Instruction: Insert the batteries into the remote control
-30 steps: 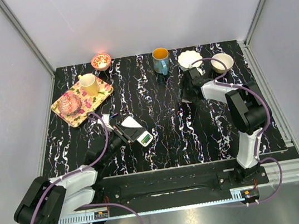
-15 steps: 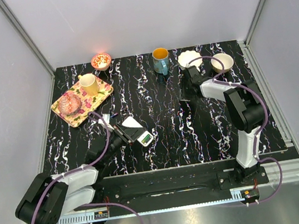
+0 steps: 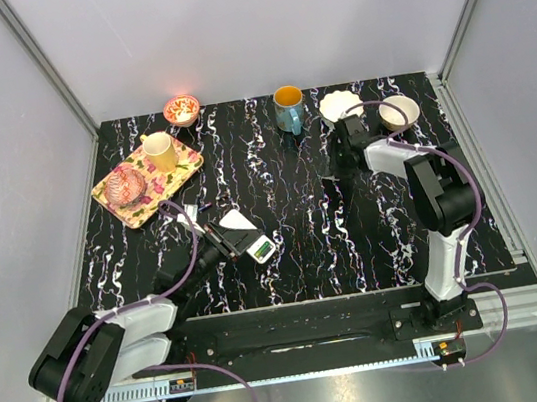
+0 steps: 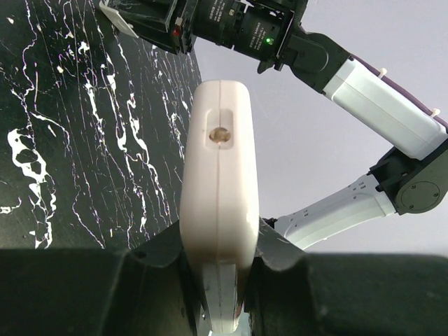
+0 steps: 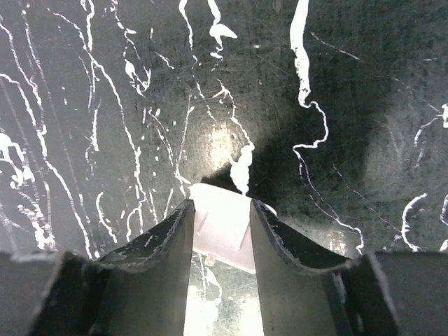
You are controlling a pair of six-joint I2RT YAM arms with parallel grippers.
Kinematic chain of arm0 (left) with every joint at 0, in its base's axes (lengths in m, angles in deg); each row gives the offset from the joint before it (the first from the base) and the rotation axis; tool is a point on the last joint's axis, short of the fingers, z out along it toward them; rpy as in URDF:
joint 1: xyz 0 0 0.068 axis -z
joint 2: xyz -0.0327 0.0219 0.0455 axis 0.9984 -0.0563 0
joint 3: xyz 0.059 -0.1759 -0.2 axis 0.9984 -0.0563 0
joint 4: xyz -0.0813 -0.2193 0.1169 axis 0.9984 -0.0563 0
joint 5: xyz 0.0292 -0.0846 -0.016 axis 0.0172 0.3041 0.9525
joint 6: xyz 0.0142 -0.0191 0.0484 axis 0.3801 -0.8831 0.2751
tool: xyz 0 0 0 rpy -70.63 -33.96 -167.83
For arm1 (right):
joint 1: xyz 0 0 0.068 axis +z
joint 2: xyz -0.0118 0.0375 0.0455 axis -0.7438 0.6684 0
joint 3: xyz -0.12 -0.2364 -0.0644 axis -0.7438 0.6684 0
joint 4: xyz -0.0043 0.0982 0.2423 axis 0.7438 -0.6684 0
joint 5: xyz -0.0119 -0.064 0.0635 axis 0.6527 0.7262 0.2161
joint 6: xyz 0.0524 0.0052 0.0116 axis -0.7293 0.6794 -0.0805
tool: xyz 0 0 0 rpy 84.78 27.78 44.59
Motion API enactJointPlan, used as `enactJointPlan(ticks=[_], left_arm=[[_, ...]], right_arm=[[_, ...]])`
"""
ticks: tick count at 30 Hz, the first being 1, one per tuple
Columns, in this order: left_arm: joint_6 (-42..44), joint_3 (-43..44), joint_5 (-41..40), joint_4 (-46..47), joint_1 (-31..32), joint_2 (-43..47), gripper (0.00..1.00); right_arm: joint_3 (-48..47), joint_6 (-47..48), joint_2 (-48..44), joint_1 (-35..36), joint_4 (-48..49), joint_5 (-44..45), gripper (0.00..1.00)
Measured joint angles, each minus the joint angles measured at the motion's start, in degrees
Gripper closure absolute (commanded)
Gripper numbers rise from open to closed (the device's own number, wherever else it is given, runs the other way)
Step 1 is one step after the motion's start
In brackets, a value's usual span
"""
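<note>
Clamped edge-on in the left fingers [image 4: 159, 246] over the near-left counter [image 3: 303, 226]: white remote control [image 4: 218, 175] — round hole in its end. Visible only by right wrist — right fingers [image 5: 164, 245] pinching a small white piece [image 5: 222, 225].

Black white-veined marble tabletop [image 3: 306, 246], plain pale grey walls [image 3: 252, 21], aluminium corner posts [image 3: 45, 67], soft even light

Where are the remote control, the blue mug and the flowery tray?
remote control [image 4: 218, 189]: left wrist view, narrow side edge.
blue mug [image 3: 286, 117]: top external view, outer wall.
flowery tray [image 3: 167, 183]: top external view, bare patch.
</note>
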Motion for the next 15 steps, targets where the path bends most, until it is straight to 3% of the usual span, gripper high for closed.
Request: enactJointPlan(ticks=[15], left_arm=[[-1.05,-0.39,0.39,2.78,0.02,-1.77,1.0]], right_arm=[[3.17,-14.47,0.52,-1.68,7.65,-15.43,0.34]])
